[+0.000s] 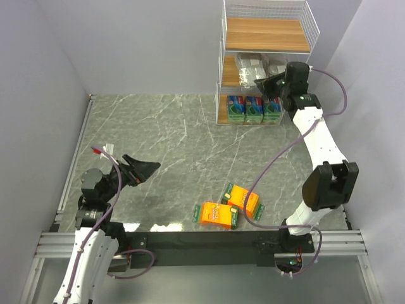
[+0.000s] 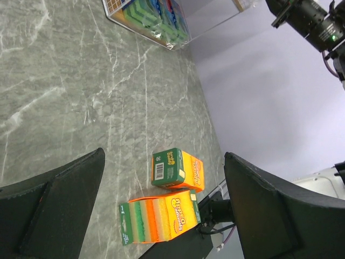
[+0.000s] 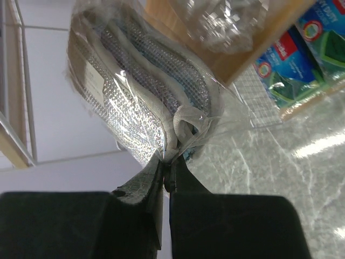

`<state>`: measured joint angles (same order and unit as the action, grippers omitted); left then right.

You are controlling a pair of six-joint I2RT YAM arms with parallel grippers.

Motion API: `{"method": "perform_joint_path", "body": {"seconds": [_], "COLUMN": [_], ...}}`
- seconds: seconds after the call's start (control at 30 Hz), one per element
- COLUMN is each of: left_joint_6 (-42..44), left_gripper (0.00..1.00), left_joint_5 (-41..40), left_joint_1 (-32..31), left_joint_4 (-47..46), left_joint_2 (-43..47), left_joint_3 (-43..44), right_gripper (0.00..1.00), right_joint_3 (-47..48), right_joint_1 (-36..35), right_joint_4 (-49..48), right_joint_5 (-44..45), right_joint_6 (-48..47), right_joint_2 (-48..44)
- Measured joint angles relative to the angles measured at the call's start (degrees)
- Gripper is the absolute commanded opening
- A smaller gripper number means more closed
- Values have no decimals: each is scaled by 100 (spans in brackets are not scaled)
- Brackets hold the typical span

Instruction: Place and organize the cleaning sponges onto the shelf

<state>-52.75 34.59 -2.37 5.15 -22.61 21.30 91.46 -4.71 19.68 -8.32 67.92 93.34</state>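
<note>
Silvery sponge pack [image 3: 145, 91] was clamped by its wrap in the right pincer [image 3: 168, 178] at the shelf [image 1: 266, 35]; that thin film could be torn loose. Left pincer [image 1: 149, 172] was spread apart.

shelf [image 1: 266, 35]: top rim cut off by the upper edge of the overhead view; only a low corner inside the left wrist view.
silvery grey pack [image 3: 135, 91]: upper end cut off at the top of the right wrist view; label print too blurred to read.
second clear-wrapped pack [image 3: 215, 21]: blurred, cut off at the top edge.
blue-and-green packs [image 3: 294, 59]: cut off at the right edge; overhead, rightmost partly hidden behind the right arm [image 1: 316, 133].
left gripper [image 1: 147, 170]: finger bases cut off in its own view.
</note>
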Motion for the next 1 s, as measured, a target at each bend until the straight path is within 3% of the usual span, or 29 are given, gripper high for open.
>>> {"method": "perform_joint_path", "body": {"seconds": [0.23, 0.7, 1.0], "left_joint_6": [-2, -4, -2], "left_gripper": [99, 99, 99], "left_joint_5": [0, 0, 2], "left_joint_1": [-2, -4, -4], "left_joint_4": [35, 31, 31], "left_joint_2": [52, 59, 59], "left_joint_3": [13, 17, 17], "right_gripper": [0, 0, 38], "right_joint_3": [761, 798, 894], "right_joint_1": [4, -155, -267], "right_joint_4": [188, 179, 96], "right_joint_5": [-24, 146, 280], "right_joint_6": [249, 938, 1158], "right_joint_2": [566, 817, 927]}}
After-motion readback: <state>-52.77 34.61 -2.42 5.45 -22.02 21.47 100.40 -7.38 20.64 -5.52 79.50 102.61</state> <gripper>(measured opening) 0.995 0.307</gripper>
